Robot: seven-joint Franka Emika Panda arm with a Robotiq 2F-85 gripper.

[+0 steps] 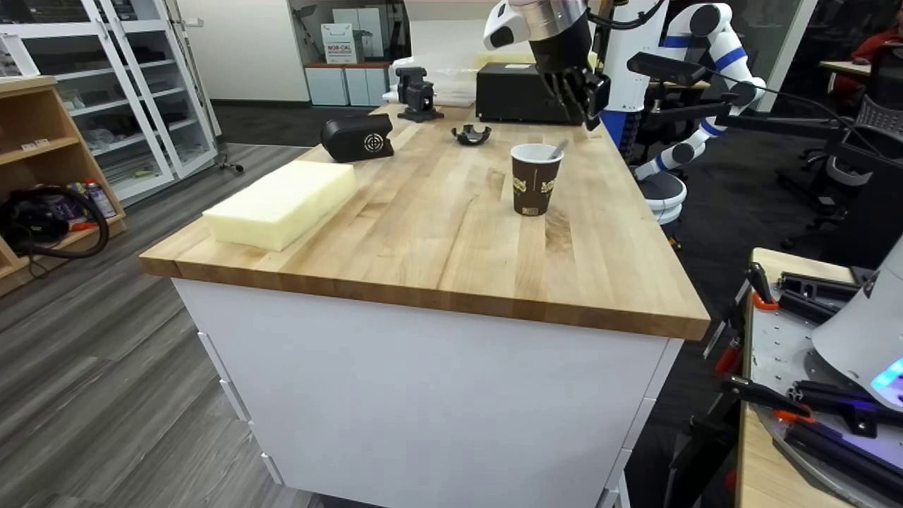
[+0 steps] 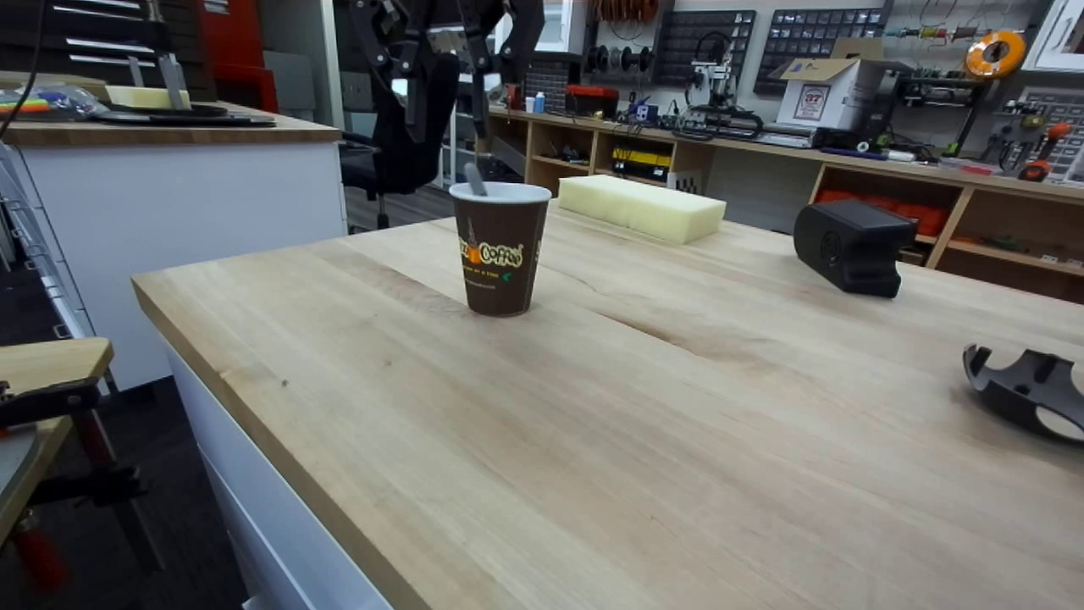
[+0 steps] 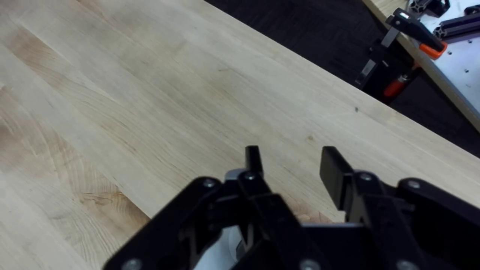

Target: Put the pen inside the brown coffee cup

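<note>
Hovering with jaws spread apart over surface [image 2: 677, 440] | noting pen [image 2: 475, 179] tilted inside upright brown coffee cup [image 2: 501, 264], poking out on top

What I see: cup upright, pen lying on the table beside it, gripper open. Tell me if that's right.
Wrong about the pen: it is in the cup, one end sticking out, as both exterior views show. The cup is upright and the gripper open.

We see the pale-rimmed brn. coffee cup [image 2: 501, 264] upright on the wood tbl. [image 2: 644, 440], w/ grey pen [image 2: 475, 179] tilted inside, upper end protruding.
</note>
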